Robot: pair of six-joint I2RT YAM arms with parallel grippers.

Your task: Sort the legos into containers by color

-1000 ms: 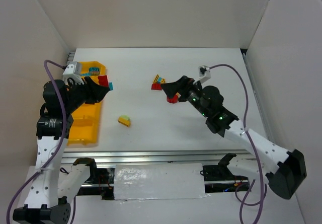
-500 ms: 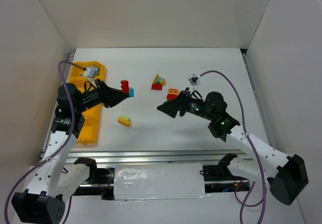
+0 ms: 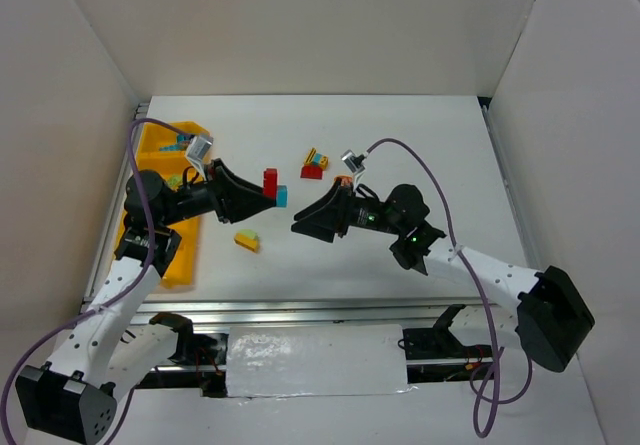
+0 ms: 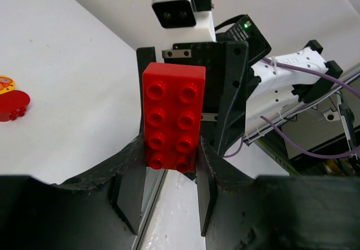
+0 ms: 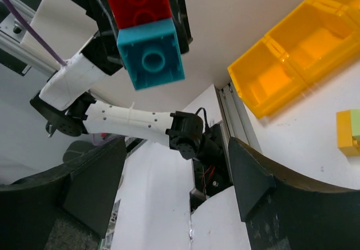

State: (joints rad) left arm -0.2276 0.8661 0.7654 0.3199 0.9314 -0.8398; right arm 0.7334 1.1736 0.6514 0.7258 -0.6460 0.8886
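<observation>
Mostly undone, judging by the top view. Clamped tight in the left gripper [image 3: 262,198], raised over the table's middle: a red-and-teal clump [image 3: 270,179], two bricks joined and not yet split by colour. Facing it from four o'clock, jaws spread with nothing between them: the right gripper [image 3: 298,227], close to the clump but apart from it. Lying loose on the white table [image 3: 420,125]: a yellow-and-green pair [image 3: 246,239] at seven o'clock of the held clump, and a mixed cluster [image 3: 314,163] of red, yellow and teal at one o'clock. Set along the table's nine o'clock edge: the yellow-orange bin tray [image 3: 182,250], with perhaps a teal and a green piece already in its far compartments, though too small to tell for sure. Left to do, then: pulling the clumps apart and binning nearly everything.

Hard, glossy moulded plastic throughout. On the red brick [image 4: 173,115], two rows of four round studs. On the teal brick [image 5: 151,59], a square underside with one hollow tube. Thin straight walls and boxy cells on the tray; matte black on the fingers [image 4: 130,188].
</observation>
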